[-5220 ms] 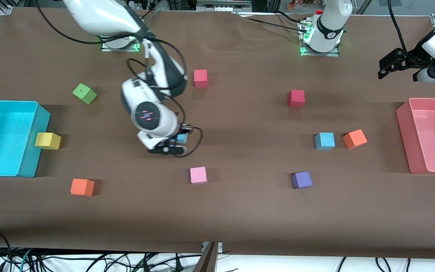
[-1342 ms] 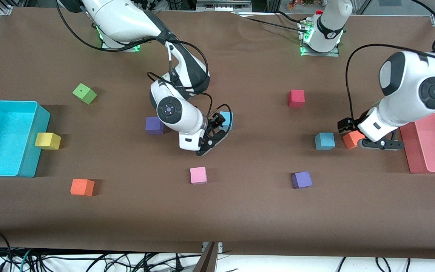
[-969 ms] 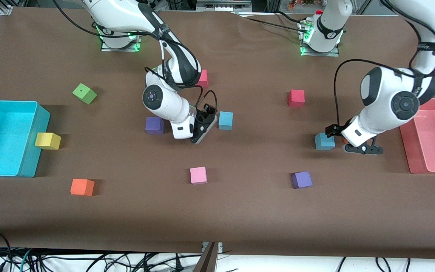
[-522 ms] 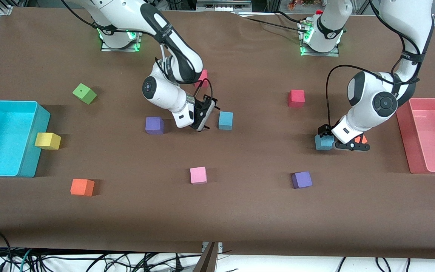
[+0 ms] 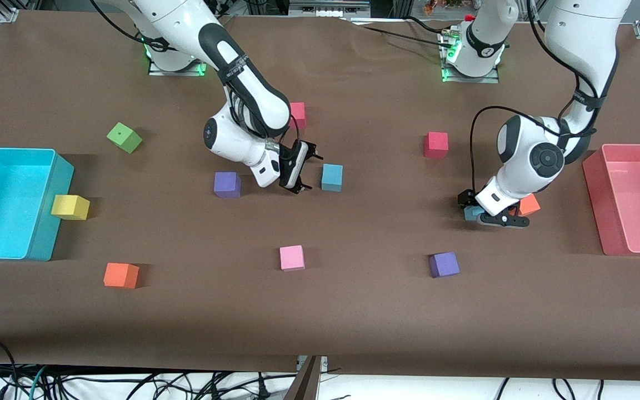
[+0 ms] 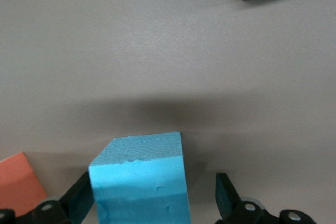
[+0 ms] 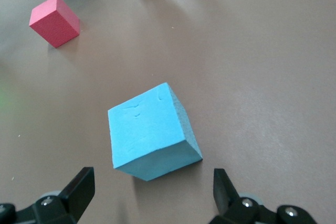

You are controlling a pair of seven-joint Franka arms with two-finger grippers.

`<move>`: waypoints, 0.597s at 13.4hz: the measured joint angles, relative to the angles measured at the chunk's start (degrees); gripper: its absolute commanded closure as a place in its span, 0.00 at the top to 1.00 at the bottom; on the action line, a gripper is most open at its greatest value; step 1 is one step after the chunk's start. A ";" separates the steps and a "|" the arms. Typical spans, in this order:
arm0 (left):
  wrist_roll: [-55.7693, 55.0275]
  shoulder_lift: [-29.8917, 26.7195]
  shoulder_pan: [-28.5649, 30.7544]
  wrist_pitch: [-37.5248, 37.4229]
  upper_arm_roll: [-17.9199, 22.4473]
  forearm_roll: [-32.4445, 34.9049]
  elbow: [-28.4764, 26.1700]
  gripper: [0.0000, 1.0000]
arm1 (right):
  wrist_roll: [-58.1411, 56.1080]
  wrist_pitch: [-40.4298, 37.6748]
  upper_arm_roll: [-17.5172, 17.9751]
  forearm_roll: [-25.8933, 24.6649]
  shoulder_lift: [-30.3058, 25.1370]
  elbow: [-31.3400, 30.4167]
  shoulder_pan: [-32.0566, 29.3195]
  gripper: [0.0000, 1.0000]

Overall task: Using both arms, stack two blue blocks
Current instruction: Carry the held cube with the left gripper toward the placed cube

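Two blue blocks, both on the counter mid-depth, one already lifted and set down.
My left end effector (image 5: 491, 209) straddles one blue block (image 6: 140, 179), jaws wide, ready to close; my right end effector (image 5: 303, 166) hangs wide beside the other blue block (image 5: 331, 177), mid-counter, leaving it free as the base.

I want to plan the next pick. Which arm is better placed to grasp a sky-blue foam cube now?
Probably the left. The left gripper is low, its open fingers either side of one sky-blue foam cube. The right gripper, also open, is tilted beside the other sky-blue cube, not around it.
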 measured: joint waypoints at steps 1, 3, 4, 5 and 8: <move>-0.02 0.03 -0.08 0.08 0.00 0.00 0.00 0.56 | -1.54 0.08 0.06 0.35 0.00 0.00 0.00 1.00; -0.02 0.03 -0.08 0.08 0.06 0.00 0.01 0.32 | -5.48 0.13 0.06 1.78 0.09 -0.01 -0.03 1.00; -0.02 0.03 -0.08 0.08 0.10 0.00 -0.01 0.21 | -7.33 0.15 0.06 3.00 0.33 -0.01 -0.03 1.00; -0.02 -0.01 -0.08 0.08 0.12 0.00 -0.02 0.14 | -9.63 0.17 0.06 5.04 0.71 0.00 -0.03 1.00; -0.02 -0.58 -0.08 -0.04 0.13 0.00 0.40 0.08 | -15.45 0.18 0.52 10.56 1.68 0.01 -0.03 1.00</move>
